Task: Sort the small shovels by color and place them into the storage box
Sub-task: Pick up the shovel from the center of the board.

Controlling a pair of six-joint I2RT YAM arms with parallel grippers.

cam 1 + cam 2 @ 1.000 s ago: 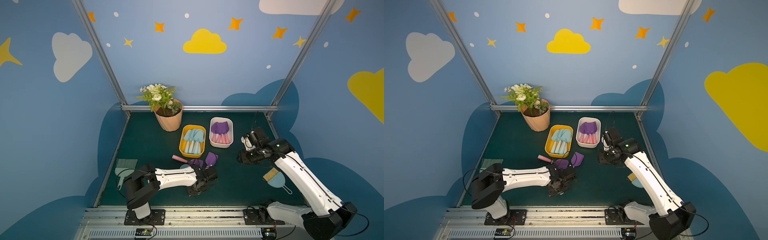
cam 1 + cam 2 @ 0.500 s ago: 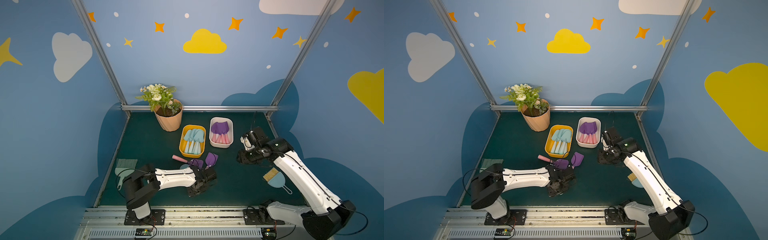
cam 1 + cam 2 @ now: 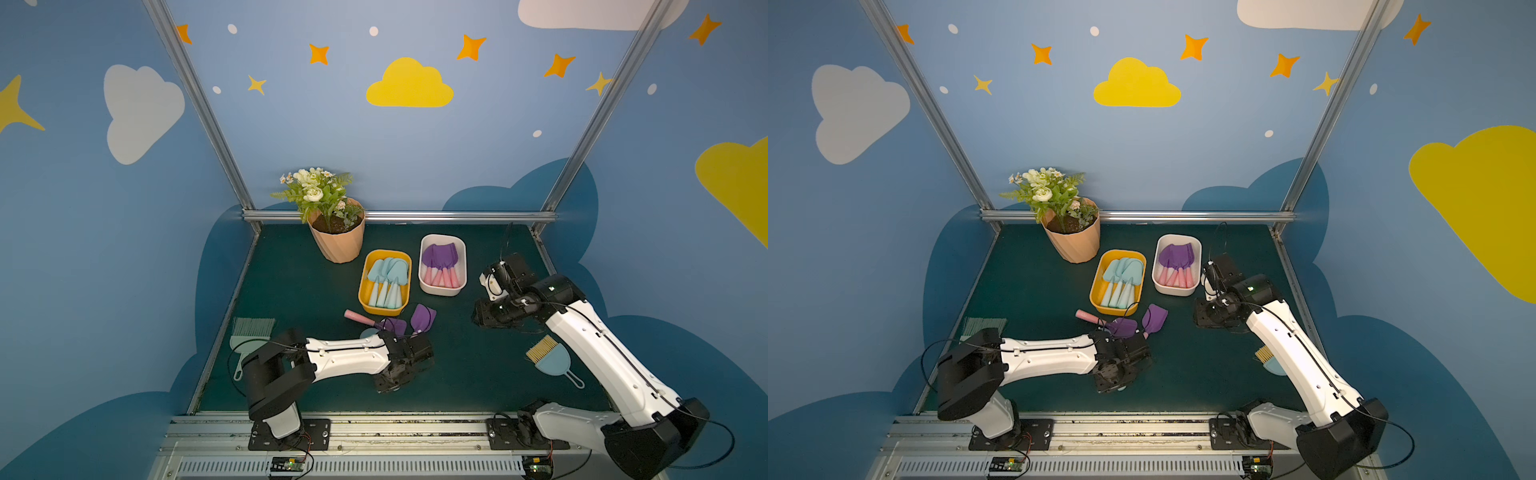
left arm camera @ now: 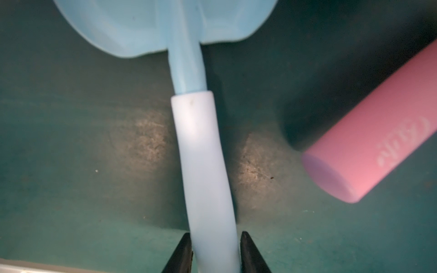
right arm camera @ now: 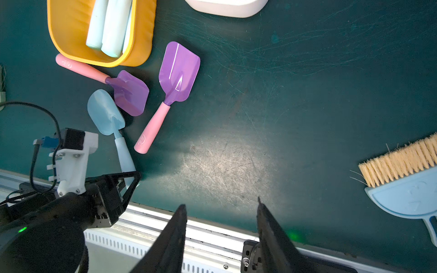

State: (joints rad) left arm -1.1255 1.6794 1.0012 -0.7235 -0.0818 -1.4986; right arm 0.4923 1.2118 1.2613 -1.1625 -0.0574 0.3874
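Green matting covers the desk (image 3: pixel 291 291), where the left gripper (image 4: pixel 216 253) sits low near the front edge. Its jaws press against both sides of the pale handle of a blue shovel (image 5: pixel 105 113), close to the handle's end. That shovel lies on the desk with its blade pointing toward the yellow box (image 3: pixel 363 286). In both top views the left arm hides nearly all of it.

A purple shovel (image 5: pixel 130 93) lies just beside the blue blade and appears to touch it, its pink handle running along the near wall of the yellow box. A second purple shovel (image 5: pixel 178 73) lies hollow side up just to the right. The end of its pink handle is near the blue handle but apart from it.

The right gripper (image 5: pixel 220 210) is held over bare desk to the right of the boxes, jaws partly apart with nothing between them.

Sorted blue shovels (image 3: pixel 386 278) fill the yellow box, handles toward the front. Beside it, across a narrow gap, the white box (image 3: pixel 463 266) holds sorted purple shovels (image 3: pixel 440 259) laid the same way.

A flowerpot (image 3: pixel 338 245) stands at the back, a green brush (image 3: pixel 251 332) lies at the desk's left edge, and a blue brush (image 3: pixel 548 359) lies front right beside the right arm.
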